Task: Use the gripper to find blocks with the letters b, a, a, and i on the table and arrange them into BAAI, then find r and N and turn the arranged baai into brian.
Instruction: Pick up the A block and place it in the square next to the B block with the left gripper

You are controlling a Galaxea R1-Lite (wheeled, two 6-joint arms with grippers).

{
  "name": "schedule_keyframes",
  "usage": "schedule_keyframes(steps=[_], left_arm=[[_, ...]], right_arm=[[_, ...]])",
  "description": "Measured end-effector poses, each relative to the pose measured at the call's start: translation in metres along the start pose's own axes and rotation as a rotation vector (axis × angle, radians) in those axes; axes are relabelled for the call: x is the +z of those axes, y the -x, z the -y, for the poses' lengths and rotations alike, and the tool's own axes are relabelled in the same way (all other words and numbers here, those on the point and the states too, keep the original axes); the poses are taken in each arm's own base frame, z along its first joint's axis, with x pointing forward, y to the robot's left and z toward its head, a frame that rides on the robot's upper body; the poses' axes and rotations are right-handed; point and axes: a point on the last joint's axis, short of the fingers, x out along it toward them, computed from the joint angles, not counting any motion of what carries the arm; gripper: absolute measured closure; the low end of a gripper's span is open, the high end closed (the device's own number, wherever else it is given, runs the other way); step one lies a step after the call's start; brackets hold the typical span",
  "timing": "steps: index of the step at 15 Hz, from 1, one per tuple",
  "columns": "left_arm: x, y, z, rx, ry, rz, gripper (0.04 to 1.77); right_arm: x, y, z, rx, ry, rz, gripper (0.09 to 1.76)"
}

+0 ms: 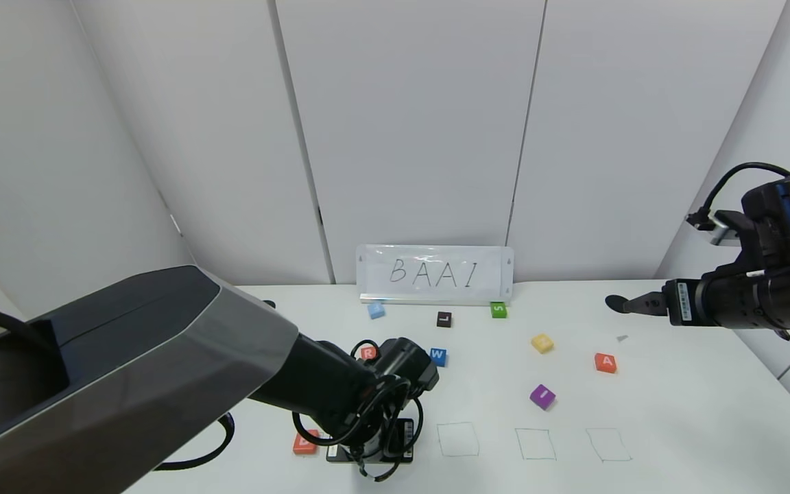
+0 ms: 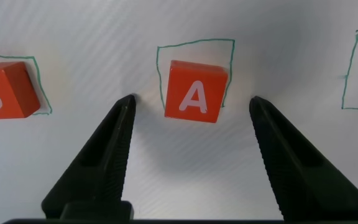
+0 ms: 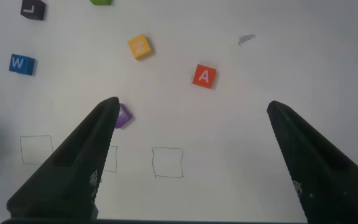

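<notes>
In the left wrist view an orange-red A cube (image 2: 194,91) sits in a pen-drawn square on the table (image 1: 676,412). My left gripper (image 2: 192,99) is open, its fingers apart on either side of the cube and not touching it. An orange-red B cube (image 2: 2,90) lies in the neighbouring square and also shows in the head view (image 1: 306,442). The left gripper (image 1: 367,454) points down and hides the first A cube there. A second A cube (image 1: 605,363) and the purple cube (image 1: 542,396) lie at the right. The R cube (image 1: 367,353) lies behind the left wrist. My right gripper (image 1: 618,302) is open, high at the right.
A BAAI sign (image 1: 435,274) stands at the back. Light blue (image 1: 376,310), dark L (image 1: 444,319), green S (image 1: 498,310), blue W (image 1: 438,356) and yellow (image 1: 542,343) cubes lie mid-table. Three drawn squares (image 1: 535,444) are vacant along the front edge.
</notes>
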Motion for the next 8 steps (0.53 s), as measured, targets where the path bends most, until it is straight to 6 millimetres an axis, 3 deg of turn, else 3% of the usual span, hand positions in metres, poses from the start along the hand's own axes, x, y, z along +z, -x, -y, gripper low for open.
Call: schedule_keyframes(steps=[8], left_arm=[[0.0001, 0.0079, 0.0014, -0.009, -0.005, 0.012, 0.24]], right_arm=[[0.0004, 0.0001, 0.0005, -0.001, -0.001, 0.001, 0.14]])
